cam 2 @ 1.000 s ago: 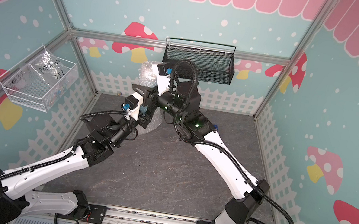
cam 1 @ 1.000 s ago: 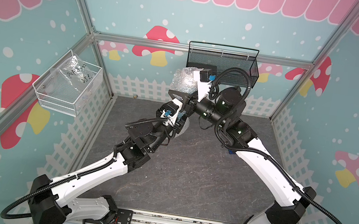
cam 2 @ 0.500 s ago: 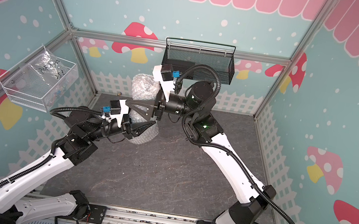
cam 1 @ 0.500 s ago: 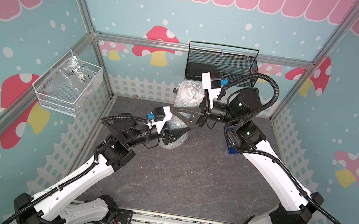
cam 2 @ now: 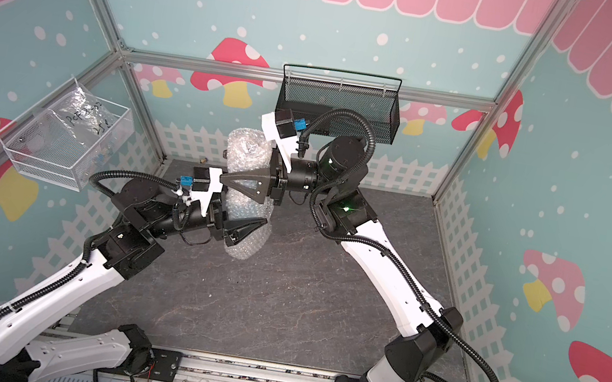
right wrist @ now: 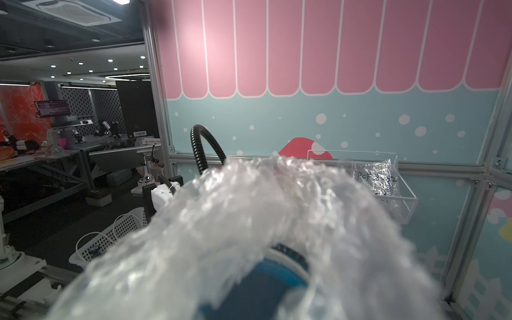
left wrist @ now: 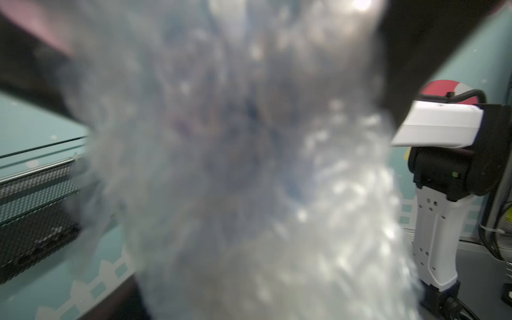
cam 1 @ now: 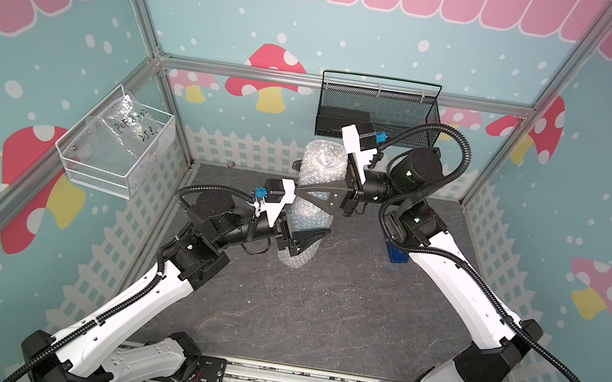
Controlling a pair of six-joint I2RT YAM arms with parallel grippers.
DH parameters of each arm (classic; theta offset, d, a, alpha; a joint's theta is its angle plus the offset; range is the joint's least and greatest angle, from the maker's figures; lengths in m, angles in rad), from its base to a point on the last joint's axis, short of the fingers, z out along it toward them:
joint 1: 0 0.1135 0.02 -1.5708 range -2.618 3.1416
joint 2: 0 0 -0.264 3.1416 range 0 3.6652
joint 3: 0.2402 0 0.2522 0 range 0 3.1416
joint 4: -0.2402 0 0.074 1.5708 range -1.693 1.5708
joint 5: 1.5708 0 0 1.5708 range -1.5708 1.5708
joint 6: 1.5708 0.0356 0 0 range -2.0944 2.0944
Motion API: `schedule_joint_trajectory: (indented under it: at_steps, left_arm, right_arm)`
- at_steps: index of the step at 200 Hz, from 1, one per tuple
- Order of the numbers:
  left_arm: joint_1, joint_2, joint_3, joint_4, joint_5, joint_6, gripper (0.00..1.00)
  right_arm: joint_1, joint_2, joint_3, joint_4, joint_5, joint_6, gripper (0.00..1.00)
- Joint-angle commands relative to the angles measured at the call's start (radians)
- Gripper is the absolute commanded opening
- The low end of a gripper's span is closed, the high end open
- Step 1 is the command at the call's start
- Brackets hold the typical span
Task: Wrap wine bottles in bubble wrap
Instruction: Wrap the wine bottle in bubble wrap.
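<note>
**Wrapped bottle between 2 grippers**

Only the right wrist view shows the bottle, a blue curve deep inside the bubble wrap. Both top views show just a whitish, knobbly tube of bubble wrap, held tilted toward 12 o'clock high above the grey, stone-patterned floor. The left wrist view is a blur of glinting plastic.

The right gripper clasps the tube's upper half, with 1 black triangular finger on either side. The left gripper is released, its fingers spread wide about the lower half.

A black mesh basket hangs at 12 o'clock, and a white wire basket at 9.
</note>
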State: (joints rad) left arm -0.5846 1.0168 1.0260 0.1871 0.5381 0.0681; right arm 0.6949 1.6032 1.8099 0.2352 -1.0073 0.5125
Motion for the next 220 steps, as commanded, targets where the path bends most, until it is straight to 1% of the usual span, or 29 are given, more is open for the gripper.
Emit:
schedule_joint_trajectory:
  at_steps: [1,18,38,51,74,91,113,119,120,123,136,156,169,189,207,214,220]
  left_arm:
    - [-0.013,-0.098,-0.086,0.143,-0.256,0.043,1.0]
    - [-0.014,-0.142,-0.144,0.205,-0.361,0.061,1.0]
    - [-0.016,-0.148,-0.159,0.229,-0.399,0.085,1.0]
    - [-0.02,-0.126,-0.148,0.221,-0.398,0.107,0.99]
    - [-0.045,-0.076,-0.133,0.23,-0.428,0.159,0.99]
    - [-0.082,-0.043,-0.133,0.253,-0.484,0.209,1.0]
    - [-0.146,-0.001,-0.135,0.299,-0.595,0.306,1.0]
    - [-0.159,0.011,-0.135,0.315,-0.623,0.314,1.0]
    - [-0.162,0.012,-0.134,0.319,-0.627,0.335,0.99]
    - [-0.167,0.02,-0.133,0.327,-0.642,0.358,0.99]
    - [-0.188,0.052,-0.117,0.355,-0.726,0.39,1.0]
    - [-0.219,0.103,-0.083,0.383,-0.896,0.442,0.99]
    - [-0.225,0.131,-0.063,0.388,-0.966,0.461,1.0]
    - [-0.225,0.169,-0.019,0.313,-0.999,0.46,0.99]
    - [-0.225,0.188,-0.006,0.289,-0.986,0.448,1.0]
    - [-0.225,0.192,-0.006,0.291,-0.975,0.448,0.97]
    - [-0.225,0.195,-0.002,0.285,-0.966,0.448,0.92]
  right_arm:
    - [-0.017,-0.019,0.065,-0.091,0.258,-0.067,0.01]
    - [-0.009,-0.037,0.045,-0.124,0.411,-0.09,0.0]
    - [0.008,-0.049,0.021,-0.119,0.523,-0.094,0.0]
    - [0.024,-0.046,0.02,-0.112,0.564,-0.086,0.0]
    - [0.041,-0.041,0.023,-0.085,0.587,-0.054,0.0]
    - [0.055,-0.045,0.028,-0.086,0.63,-0.04,0.0]
    - [0.078,-0.049,0.035,-0.106,0.715,-0.04,0.0]
    - [0.082,-0.047,0.038,-0.11,0.727,-0.037,0.0]
    - [0.083,-0.046,0.038,-0.111,0.729,-0.037,0.0]
    - [0.086,-0.045,0.038,-0.112,0.733,-0.036,0.0]
    - [0.093,-0.042,0.039,-0.113,0.744,-0.03,0.0]
    - [0.107,-0.045,0.037,-0.108,0.746,-0.028,0.0]
    - [0.114,-0.051,0.04,-0.106,0.738,-0.031,0.0]
    - [0.118,-0.064,0.039,-0.096,0.725,-0.028,0.0]
    - [0.119,-0.061,0.04,-0.088,0.697,-0.012,0.0]
    - [0.118,-0.059,0.042,-0.086,0.687,-0.006,0.0]
    - [0.12,-0.058,0.042,-0.085,0.677,0.0,0.0]
